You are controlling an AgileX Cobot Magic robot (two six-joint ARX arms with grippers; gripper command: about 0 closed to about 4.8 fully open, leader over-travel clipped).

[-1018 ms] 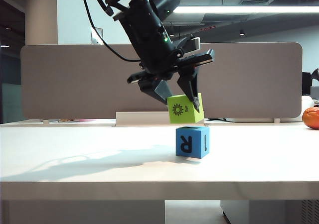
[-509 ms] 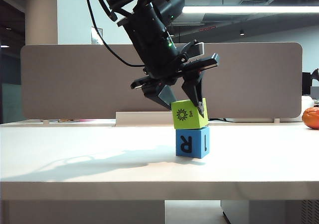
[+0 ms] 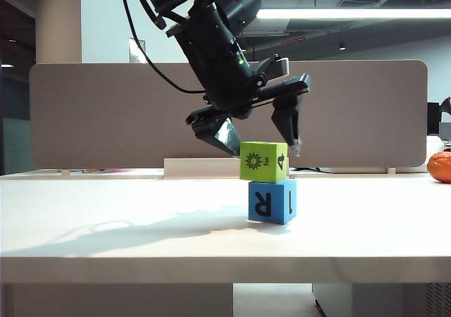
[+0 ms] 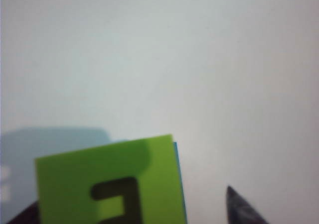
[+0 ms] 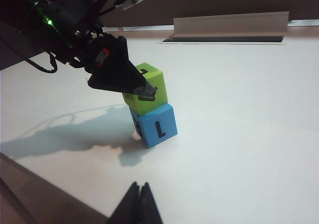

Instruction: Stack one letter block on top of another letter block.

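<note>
Green block on blue, released.
I see my left gripper (image 3: 259,138) spread wide above the lime-green cube (image 3: 263,161), which sits on the blue cube (image 3: 271,201); right gripper (image 5: 138,202) parked, fingers together, holding nothing.

A white counter (image 3: 141,225) spans the lower half of the exterior view; directly on it, right of centre, rests the blue cube (image 3: 272,201) (black "R" and "1"); an orange fruit (image 3: 440,167) sits at far right.
</note>
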